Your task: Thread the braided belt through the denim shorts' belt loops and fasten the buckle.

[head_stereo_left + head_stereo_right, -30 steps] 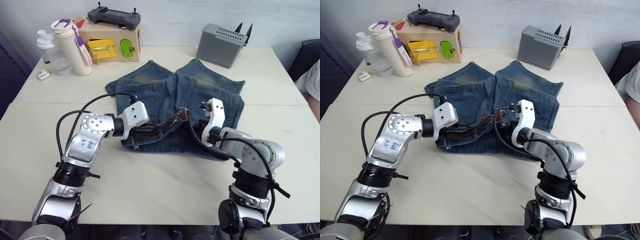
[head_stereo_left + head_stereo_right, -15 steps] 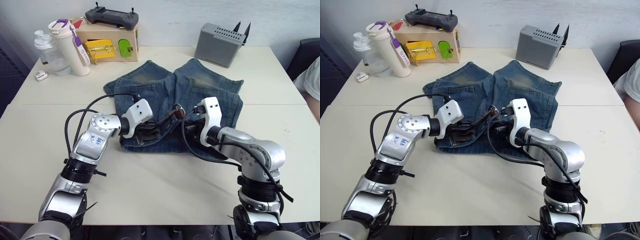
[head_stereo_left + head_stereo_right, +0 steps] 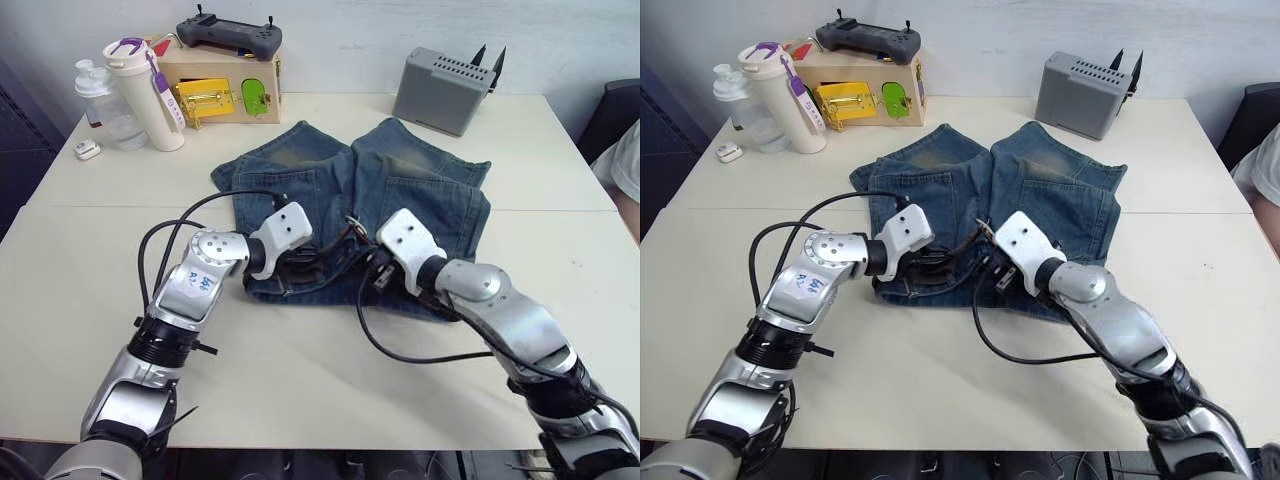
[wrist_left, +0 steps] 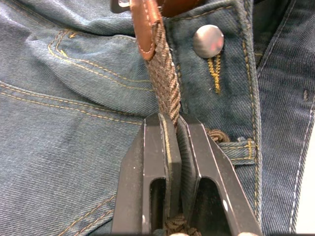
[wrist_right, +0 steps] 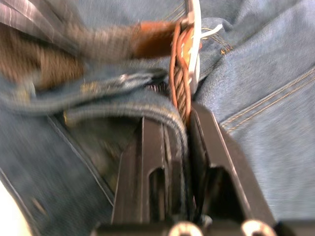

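Left hand (image 4: pixel 173 129) pinched the belt (image 4: pixel 161 78); right hand (image 5: pixel 173 123) pinched belt and shorts (image 3: pixel 420 190) waistband. Belt looked limp; best gripped near its stiffer leather end.

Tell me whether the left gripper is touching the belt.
Touching. The left wrist view shows the left gripper with both fingers closed on the belt.

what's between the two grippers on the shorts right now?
In the left eye view, the braided belt spans the gap between left gripper and right gripper, lying across the denim shorts at the waistband.
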